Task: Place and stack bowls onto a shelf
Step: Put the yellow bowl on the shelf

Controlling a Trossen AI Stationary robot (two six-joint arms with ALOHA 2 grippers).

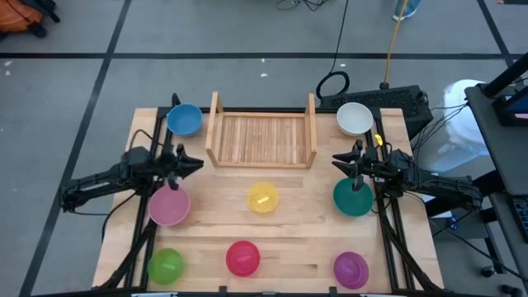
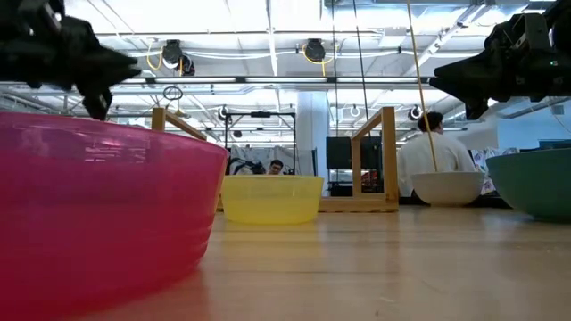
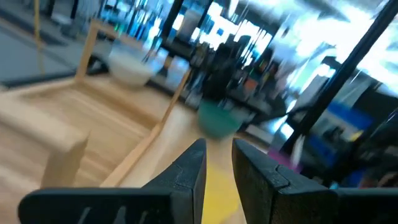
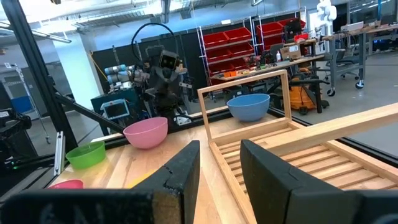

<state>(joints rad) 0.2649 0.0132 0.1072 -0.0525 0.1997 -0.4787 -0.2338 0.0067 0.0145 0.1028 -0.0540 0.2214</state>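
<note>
The light-wood shelf [image 1: 260, 136] stands at the table's far middle with nothing on its slats. A blue bowl [image 1: 184, 120] sits to its left and a white bowl [image 1: 355, 118] to its right. Pink [image 1: 169, 205], yellow [image 1: 263, 198] and teal [image 1: 353, 198] bowls form a middle row. Green [image 1: 165, 266], red-magenta [image 1: 242, 257] and purple [image 1: 351, 269] bowls line the near edge. My left gripper [image 1: 198, 163] hovers level above the table beside the pink bowl, open with nothing between its fingers [image 3: 217, 168]. My right gripper [image 1: 337, 161] hovers above the teal bowl, open and holding nothing [image 4: 221, 168].
All bowls rest upright on their bases on the wooden tabletop [image 1: 305, 223]. Black frame rails run along the table's sides [image 1: 394, 239]. Cables and a black box [image 1: 396, 99] lie past the far right corner. People show in the room behind [image 2: 428, 152].
</note>
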